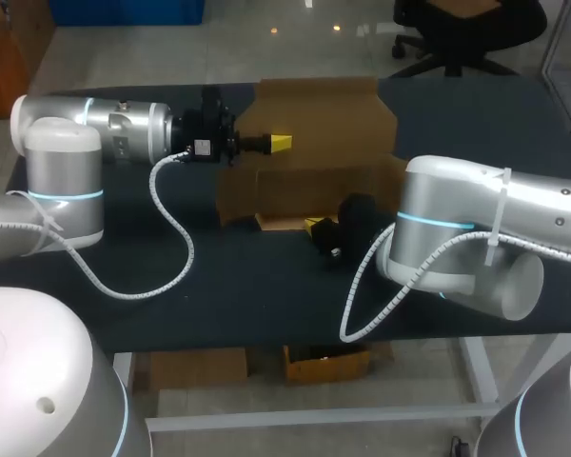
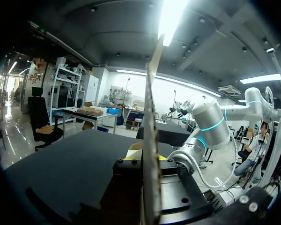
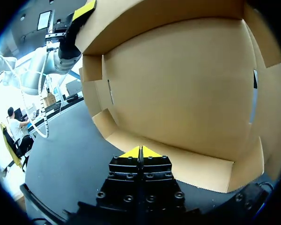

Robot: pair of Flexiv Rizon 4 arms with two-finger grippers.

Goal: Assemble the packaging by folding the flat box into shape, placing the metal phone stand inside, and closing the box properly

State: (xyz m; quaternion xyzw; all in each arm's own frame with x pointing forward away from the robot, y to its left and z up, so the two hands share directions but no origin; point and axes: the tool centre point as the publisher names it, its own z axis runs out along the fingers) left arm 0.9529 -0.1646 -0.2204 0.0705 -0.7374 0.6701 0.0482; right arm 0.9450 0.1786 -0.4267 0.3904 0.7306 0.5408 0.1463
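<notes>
The brown cardboard box [image 1: 314,124] lies opened out at the back middle of the table, with its walls partly raised. My left gripper [image 1: 280,143] comes in level from the left and is shut on a raised wall of the box. In the left wrist view that panel [image 2: 152,117] stands edge-on between the fingers of the left gripper [image 2: 147,159]. My right gripper [image 1: 314,226] is shut with nothing in it, its tips at the box's front lip [image 3: 178,161]. In the right wrist view the right gripper [image 3: 140,152] faces the box's hollow inside [image 3: 187,84]. No metal phone stand shows in any view.
The table [image 1: 219,286] is covered in black cloth. White coiled cables [image 1: 171,238] from both arms hang over its front half. My right arm's elbow [image 1: 447,238] takes up the front right.
</notes>
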